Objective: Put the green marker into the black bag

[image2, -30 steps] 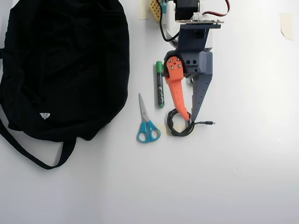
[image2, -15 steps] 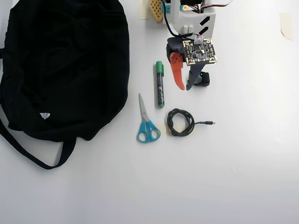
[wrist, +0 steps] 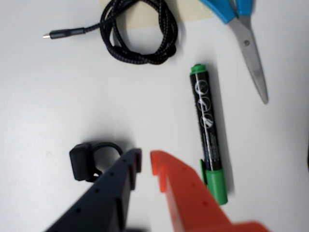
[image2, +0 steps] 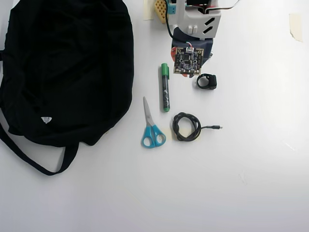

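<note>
The green marker (wrist: 207, 125) lies flat on the white table, its green cap toward me and its small green end away. In the overhead view the marker (image2: 165, 89) lies just right of the black bag (image2: 67, 67), which fills the upper left and is out of the wrist view. My gripper (wrist: 146, 162), with a black finger on the left and an orange one on the right, hovers just left of the marker's cap. Its tips stand almost together with a thin slit and nothing between them. In the overhead view the wrist's circuit board (image2: 187, 60) hides the fingers.
A small black clip (wrist: 79, 162) sits left of my black finger; it also shows in the overhead view (image2: 211, 82). A coiled black cable (wrist: 170, 34) (image2: 175, 124) and blue-handled scissors (wrist: 251, 53) (image2: 147, 108) lie beyond the marker. The bag's strap (image2: 29, 159) trails at lower left.
</note>
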Controlling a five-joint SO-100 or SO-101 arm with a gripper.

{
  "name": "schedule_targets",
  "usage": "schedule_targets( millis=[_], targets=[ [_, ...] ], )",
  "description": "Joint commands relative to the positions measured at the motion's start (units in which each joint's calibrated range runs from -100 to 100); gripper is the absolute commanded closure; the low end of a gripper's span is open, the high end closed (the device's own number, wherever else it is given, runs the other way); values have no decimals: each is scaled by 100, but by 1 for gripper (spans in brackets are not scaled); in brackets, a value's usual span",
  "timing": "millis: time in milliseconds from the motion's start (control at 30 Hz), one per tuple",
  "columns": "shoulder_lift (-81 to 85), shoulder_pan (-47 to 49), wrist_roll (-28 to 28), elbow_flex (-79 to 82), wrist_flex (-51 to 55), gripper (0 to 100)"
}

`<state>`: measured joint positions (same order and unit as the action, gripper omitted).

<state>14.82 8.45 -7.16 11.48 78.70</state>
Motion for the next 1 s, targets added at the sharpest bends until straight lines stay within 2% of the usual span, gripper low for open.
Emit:
schedule_targets(
  millis=[0,267,333,367,400,467,667,800,967],
  targets=[
    [261,30,-3,-34,174,98],
    [186,-52,291,-25,209,97],
    [153,-112,286,-16,252,93],
    [145,-164,265,47,269,90],
    [145,-209,259,236,269,81],
    [145,-209,270,460,226,76],
    [145,-97,233,1188,-84,73],
    [136,60,118,1467,-428,68],
    [128,135,118,1817,-704,67]
  ],
)
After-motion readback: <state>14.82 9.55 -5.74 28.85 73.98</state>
